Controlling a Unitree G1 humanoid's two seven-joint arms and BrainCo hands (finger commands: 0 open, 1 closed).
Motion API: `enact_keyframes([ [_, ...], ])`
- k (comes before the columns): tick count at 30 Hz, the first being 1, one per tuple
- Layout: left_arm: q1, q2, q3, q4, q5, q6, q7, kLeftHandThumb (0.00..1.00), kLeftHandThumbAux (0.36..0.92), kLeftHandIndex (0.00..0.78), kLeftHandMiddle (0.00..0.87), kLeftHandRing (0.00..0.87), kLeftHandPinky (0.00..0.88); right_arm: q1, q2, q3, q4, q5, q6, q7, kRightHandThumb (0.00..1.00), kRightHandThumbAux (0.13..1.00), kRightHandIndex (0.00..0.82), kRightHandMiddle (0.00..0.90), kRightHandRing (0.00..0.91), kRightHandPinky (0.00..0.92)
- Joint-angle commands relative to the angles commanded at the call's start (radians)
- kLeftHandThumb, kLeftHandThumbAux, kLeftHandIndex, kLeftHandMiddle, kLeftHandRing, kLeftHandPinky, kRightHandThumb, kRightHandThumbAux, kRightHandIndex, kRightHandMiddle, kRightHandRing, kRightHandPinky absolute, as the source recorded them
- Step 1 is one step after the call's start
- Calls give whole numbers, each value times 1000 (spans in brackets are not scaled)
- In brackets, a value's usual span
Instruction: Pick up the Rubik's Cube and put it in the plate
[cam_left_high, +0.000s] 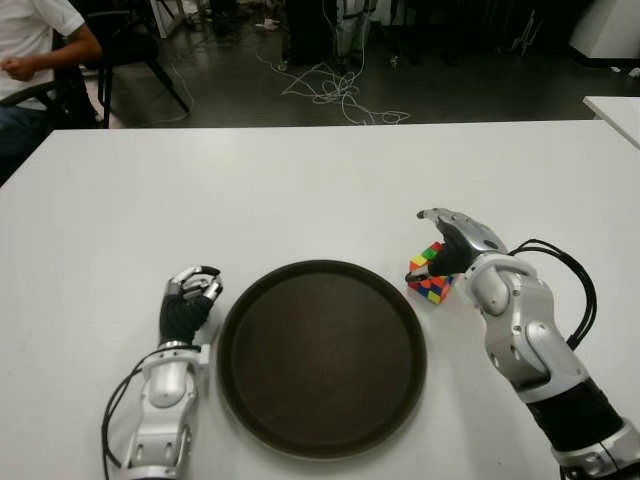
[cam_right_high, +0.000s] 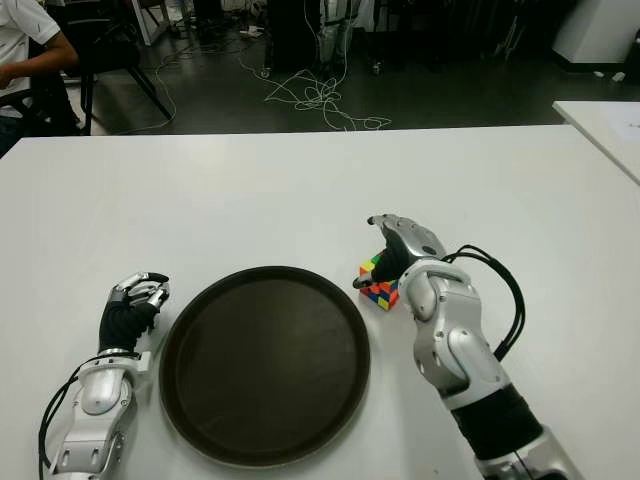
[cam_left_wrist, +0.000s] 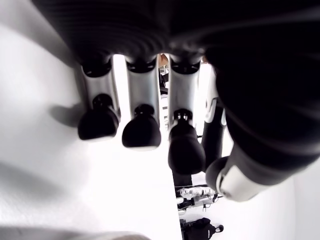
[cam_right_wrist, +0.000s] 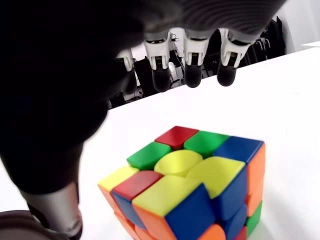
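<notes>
Right hand (cam_left_high: 452, 240) poised directly above the Rubik's Cube (cam_left_high: 431, 273), palm down, fingers (cam_right_wrist: 192, 75) spread and extended past the cube's far edge, thumb (cam_right_wrist: 55, 200) down beside its near-left corner; nothing gripped, with clear space between fingertips and the coloured top face in the wrist view. Cube sitting on the white table (cam_left_high: 300, 190) under that hand, twisted so one corner pointed toward the plate (cam_left_high: 322, 355) and apparently out of alignment between its layers. Plate placed just to the inner side of the right hand, close to the cube but not touching it, presumably so that only a short sideways carry would be needed. Hand held open and centred over the cube most likely to let the fingers wrap the far side while the thumb closed on the near one; a lowering move judged to be required before any closing. Task judged barely started, cube not yet lifted and plate bare. Left hand (cam_left_high: 190, 300) seen just beside the plate's outer rim on the opposite side, fingers curled loosely inward and holding nothing, idle. A seated person (cam_left_high: 35, 50) visible far beyond the table's far left corner, well away from both hands.
</notes>
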Motion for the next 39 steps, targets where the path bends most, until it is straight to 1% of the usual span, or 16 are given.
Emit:
enact_keyframes([
  [7, 2, -2, 1, -6, -1, 9, 3, 711, 705, 444, 811, 825, 798, -2, -5, 8, 3, -6, 6, 20, 0, 805, 39, 60, 38, 0],
  [13, 1, -3, 3, -7, 2, 19, 10, 711, 705, 443, 809, 823, 799, 6, -1, 10, -1, -4, 16, 26, 0, 818, 38, 62, 40, 2],
  [18, 0, -4, 5, -8, 2, 25, 13, 711, 705, 443, 809, 822, 798, 30, 4, 0, -10, 14, 2, 6, 0, 829, 32, 53, 34, 0],
  [29, 1, -5, 8, -15, -5, 35, 9, 712, 705, 444, 805, 819, 798, 41, -8, 5, -25, 5, -8, 9, 0, 823, 28, 49, 34, 7],
  [36, 6, 1, 2, -28, -2, 42, -1, 713, 705, 444, 808, 822, 799, 50, -12, 6, -32, -3, -25, -4, 0, 842, 32, 55, 39, 14],
  [39, 4, 5, 0, -27, 4, 45, -1, 713, 704, 444, 810, 823, 799, 53, -12, 7, -36, -7, -19, -1, 0, 849, 34, 56, 42, 18],
])
